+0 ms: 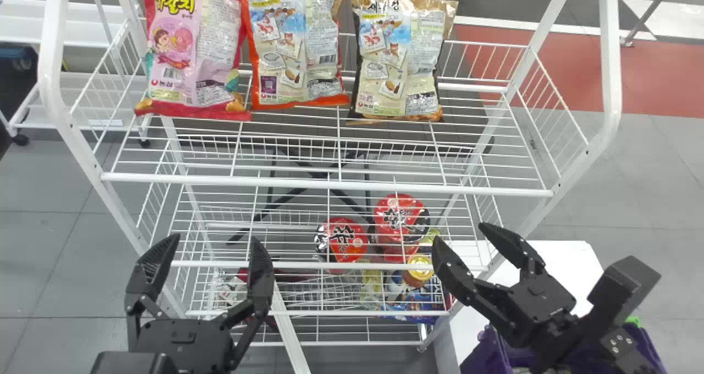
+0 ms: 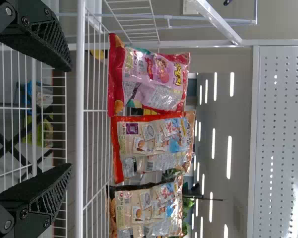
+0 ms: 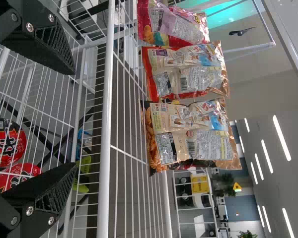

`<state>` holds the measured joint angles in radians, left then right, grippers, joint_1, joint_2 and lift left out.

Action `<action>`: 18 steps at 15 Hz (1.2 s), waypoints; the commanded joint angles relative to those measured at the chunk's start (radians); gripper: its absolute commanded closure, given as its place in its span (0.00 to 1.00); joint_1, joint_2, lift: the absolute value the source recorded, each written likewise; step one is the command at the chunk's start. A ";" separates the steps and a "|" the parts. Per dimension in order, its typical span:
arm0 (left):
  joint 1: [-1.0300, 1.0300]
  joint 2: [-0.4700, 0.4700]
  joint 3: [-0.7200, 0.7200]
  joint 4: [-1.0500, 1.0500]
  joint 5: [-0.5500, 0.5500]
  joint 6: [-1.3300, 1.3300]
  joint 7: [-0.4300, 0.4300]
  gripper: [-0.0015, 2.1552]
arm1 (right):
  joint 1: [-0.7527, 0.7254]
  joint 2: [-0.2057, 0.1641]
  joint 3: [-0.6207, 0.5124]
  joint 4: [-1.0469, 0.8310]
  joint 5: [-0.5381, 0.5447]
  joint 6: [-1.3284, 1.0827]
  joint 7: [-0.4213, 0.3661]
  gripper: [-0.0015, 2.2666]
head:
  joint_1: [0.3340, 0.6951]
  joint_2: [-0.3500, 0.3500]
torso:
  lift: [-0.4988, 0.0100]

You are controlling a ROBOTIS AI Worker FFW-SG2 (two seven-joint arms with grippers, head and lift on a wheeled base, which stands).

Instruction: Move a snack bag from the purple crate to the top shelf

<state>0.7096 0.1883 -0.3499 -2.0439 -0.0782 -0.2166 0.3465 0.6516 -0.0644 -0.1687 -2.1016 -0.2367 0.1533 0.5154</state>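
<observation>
L gripper [image 1: 213,242], R gripper [image 1: 462,235]; top-shelf rail [image 1: 330,185] btwn them & 3 bags [image 1: 300,49].

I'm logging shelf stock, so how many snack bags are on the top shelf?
3 visible: a pink bag at the robot's left, an orange-edged bag in the middle and a black-edged bag at right. More could be hidden behind.

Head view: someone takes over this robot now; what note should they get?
Left gripper: jaws open, empty, before the rack's left side.
Right gripper: jaws open, empty, near its right side.
Purple crate: lower right in the head view, partly hidden; contents unclear.
Done: three snack bags stand in a row on the top shelf; whether one came from the crate, I can't tell.
Left: if none did, probably fetch one with the right gripper.
</observation>
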 commanded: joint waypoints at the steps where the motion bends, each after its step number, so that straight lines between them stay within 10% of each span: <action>1: -0.001 -0.001 -0.001 0.001 -0.002 -0.002 0.000 0.07 | 0.000 0.000 0.000 -0.001 0.002 -0.001 0.000 0.08 | 1.00 0.31 | 0.77; 18: -0.088 -0.001 0.032 0.091 0.017 -0.008 0.020 0.07 | 0.005 0.001 0.003 0.000 0.016 0.002 0.012 0.08 | 1.00 0.36 | 0.64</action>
<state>0.6229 0.1871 -0.3250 -1.9554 -0.0622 -0.2194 0.3664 0.6531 -0.0629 -0.1635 -2.1001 -0.2215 0.1551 0.5241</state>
